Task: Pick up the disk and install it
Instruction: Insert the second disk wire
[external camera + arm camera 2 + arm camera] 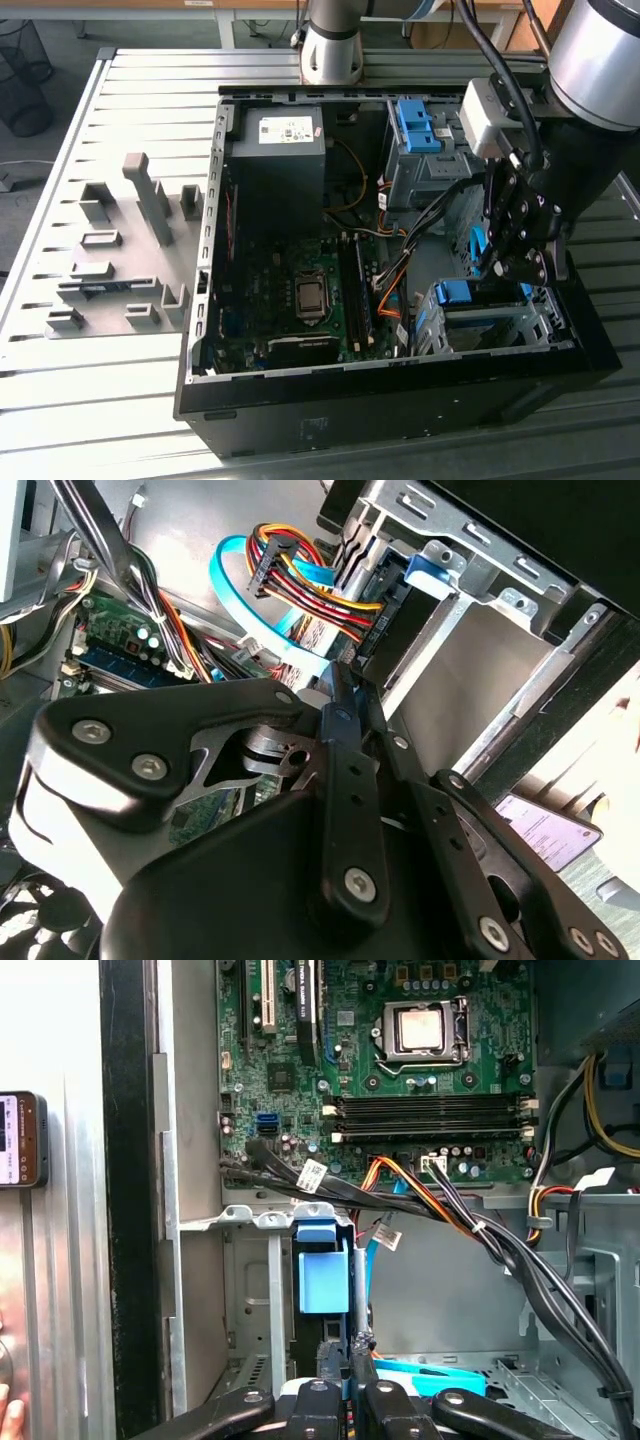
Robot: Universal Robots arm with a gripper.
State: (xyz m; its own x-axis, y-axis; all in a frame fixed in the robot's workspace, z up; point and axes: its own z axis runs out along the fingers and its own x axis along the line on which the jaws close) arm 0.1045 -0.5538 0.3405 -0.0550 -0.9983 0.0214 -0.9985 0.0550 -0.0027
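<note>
The disk [465, 292] stands in the drive cage [545, 318] at the open computer case's corner on the exterior view's right, its blue plastic rail tab uppermost. In the first wrist view the disk [322, 1275] is seen end-on, dark with the blue tab, inside the silver cage [250, 1220]. My gripper [505, 262] hangs directly over it. Its fingers are drawn together, and the gripper [350, 1348] rests against the disk's near end. In the second wrist view the gripper [340, 685] meets the disk's dark edge [395, 630] below the blue tab.
Cable bundles [480, 1230] and a light blue flat cable [250, 590] cross beside the cage. A second cage with a bare blue bracket [415, 122], the dark grey box [280, 160] and the motherboard [300, 290] fill the case. Grey fixtures [120, 250] stand on the table. A phone [22, 1138] lies outside the case.
</note>
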